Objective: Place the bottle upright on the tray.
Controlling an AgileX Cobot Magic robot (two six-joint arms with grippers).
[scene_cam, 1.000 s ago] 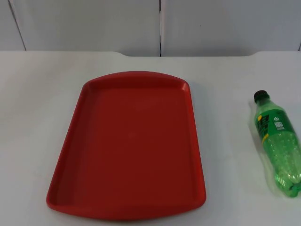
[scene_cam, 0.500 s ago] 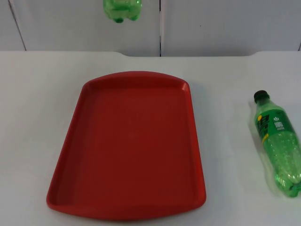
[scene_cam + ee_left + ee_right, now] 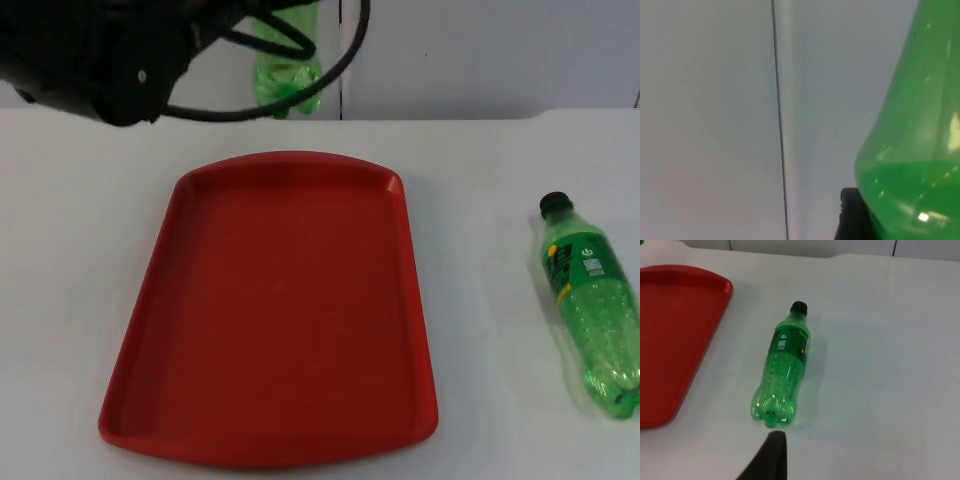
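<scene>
A green bottle (image 3: pixel 285 75) hangs bottom-down in the air over the far edge of the table, just beyond the red tray (image 3: pixel 270 300). My left gripper (image 3: pixel 275 22) is shut on it, and its black arm fills the upper left. In the left wrist view the bottle's green body (image 3: pixel 910 150) presses against a black fingertip (image 3: pixel 852 215), with the grey wall behind. A second green bottle (image 3: pixel 590 305) with a black cap lies on its side right of the tray. My right gripper (image 3: pixel 769 460) waits above the table, just short of that lying bottle's base (image 3: pixel 782 375).
The grey partition wall (image 3: pixel 480 50) closes off the table's far side right behind the held bottle. The tray's right rim (image 3: pixel 675 330) lies a short way left of the lying bottle. White table surrounds both.
The left arm has swung in from the upper left. The held bottle has come down from the picture's top edge toward the tray's far rim. The lying bottle and tray have not moved.
</scene>
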